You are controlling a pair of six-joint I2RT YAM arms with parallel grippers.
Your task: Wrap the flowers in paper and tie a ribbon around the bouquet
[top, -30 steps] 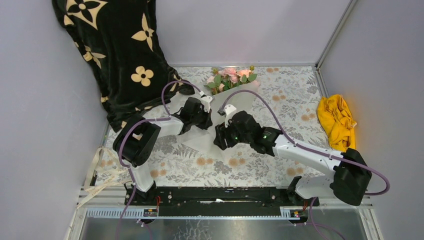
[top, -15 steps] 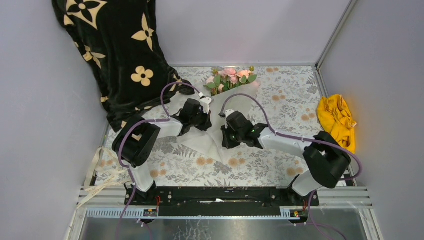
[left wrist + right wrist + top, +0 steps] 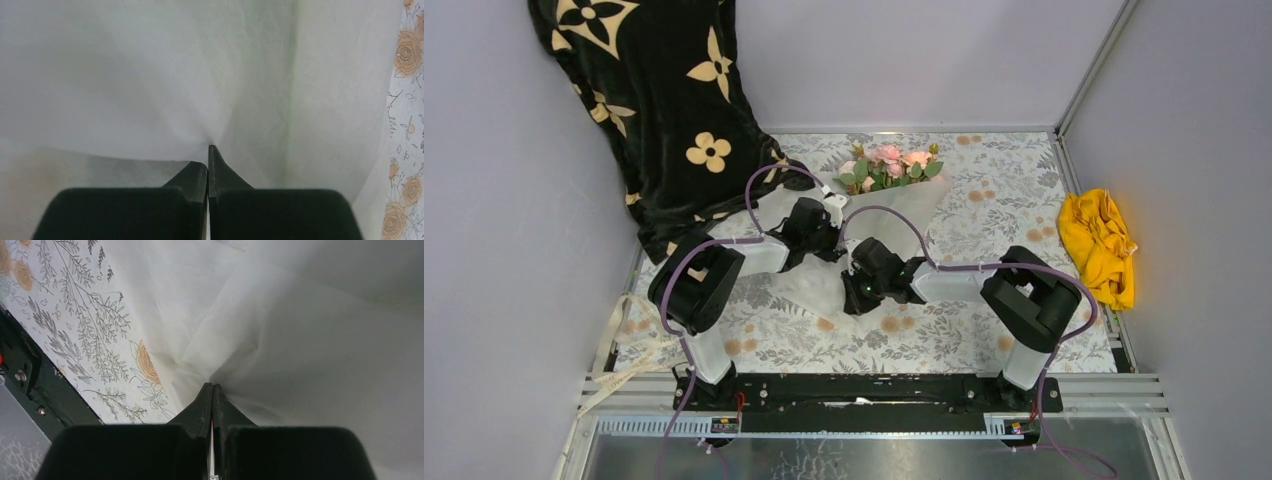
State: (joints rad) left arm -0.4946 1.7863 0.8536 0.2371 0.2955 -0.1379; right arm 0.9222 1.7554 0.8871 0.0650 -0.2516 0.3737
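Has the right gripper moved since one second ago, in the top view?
Yes. The right gripper has moved toward the black base rail, away from the flowers, with its jaws shut on the paper.

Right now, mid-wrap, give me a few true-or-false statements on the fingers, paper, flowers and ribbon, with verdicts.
1. The left fingers are shut on the paper. True.
2. The right fingers hang open above the paper. False: they are shut, pinching a fold of it.
3. The flowers lie at the paper's far end. True.
4. The ribbon is tied around the flowers. False: it lies loose at the table's near left edge.
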